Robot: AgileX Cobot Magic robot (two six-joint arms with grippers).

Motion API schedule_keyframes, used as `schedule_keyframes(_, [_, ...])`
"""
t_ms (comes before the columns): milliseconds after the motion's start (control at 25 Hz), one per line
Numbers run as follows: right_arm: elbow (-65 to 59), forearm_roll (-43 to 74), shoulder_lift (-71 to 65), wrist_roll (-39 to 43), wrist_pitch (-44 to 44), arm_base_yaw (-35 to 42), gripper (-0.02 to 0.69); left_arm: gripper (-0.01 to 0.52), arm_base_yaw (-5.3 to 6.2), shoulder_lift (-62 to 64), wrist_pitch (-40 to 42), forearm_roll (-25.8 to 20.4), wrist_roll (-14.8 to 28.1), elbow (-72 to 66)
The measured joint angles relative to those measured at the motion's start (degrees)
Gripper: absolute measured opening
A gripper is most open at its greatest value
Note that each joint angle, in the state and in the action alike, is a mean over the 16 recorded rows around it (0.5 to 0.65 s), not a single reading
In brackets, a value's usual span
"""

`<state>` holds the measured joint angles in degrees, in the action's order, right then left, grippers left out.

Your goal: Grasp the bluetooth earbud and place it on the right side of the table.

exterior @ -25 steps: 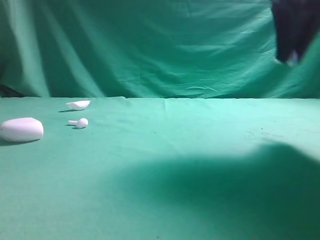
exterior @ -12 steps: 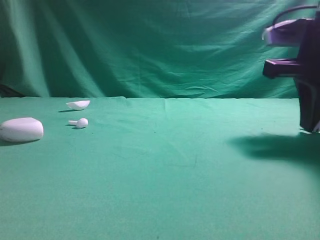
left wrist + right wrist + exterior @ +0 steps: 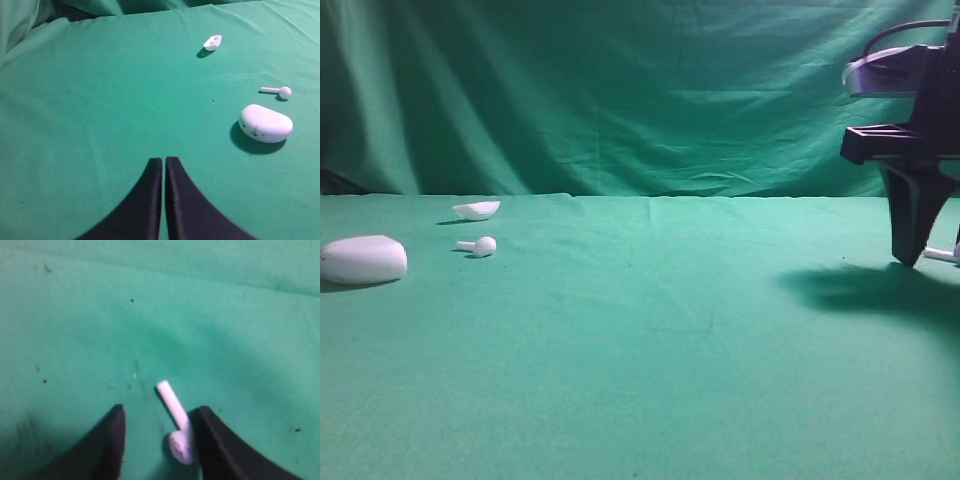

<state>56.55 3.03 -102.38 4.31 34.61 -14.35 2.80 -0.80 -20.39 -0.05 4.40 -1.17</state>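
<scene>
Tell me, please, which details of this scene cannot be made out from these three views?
- Bluetooth earbud: the right wrist view is blurred, and the right hand has one finger against its head, so contact is uncertain.
- Same earbud in the high view: only a white sliver, cut off by the frame edge and the hand.
- Left hand: absent from the high view; fingertips together.
- Open white shell: too small to identify.

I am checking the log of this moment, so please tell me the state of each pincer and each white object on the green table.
Right pincer: open, low over the table.
Left pincer: shut, holding nothing.
Bluetooth earbud: lying flat between the right pincer's fingers, not gripped.
Case: closed, resting on the cloth.
Second earbud: lying on its side beside the case.
White shell piece: lying apart, hollow side seemingly up.
</scene>
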Motion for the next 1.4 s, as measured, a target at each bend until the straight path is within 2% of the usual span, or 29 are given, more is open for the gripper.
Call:
schedule_keyframes(400, [0.44,-0.38,2.69,-0.15,0.70,0.06,0.389,0.000,0.00,0.00,0.00,0.00,0.00,0.00])
schedule_keyframes(840, [0.61,-1.30,15.84,-0.53,7.25,0.06,0.409,0.000,0.00,0.00,0.00,0.01,0.00,0.00])
schedule_keyframes(1040, [0.22,-2.25,25.29,-0.58,13.67,0.06,0.350,0.000,0.00,0.00,0.00,-0.01,0.00,0.00])
schedule_keyframes(1400, [-4.81,-4.46,48.39,-0.81,23.08,0.06,0.126,0.000,0.00,0.00,0.00,-0.02,0.00,0.00])
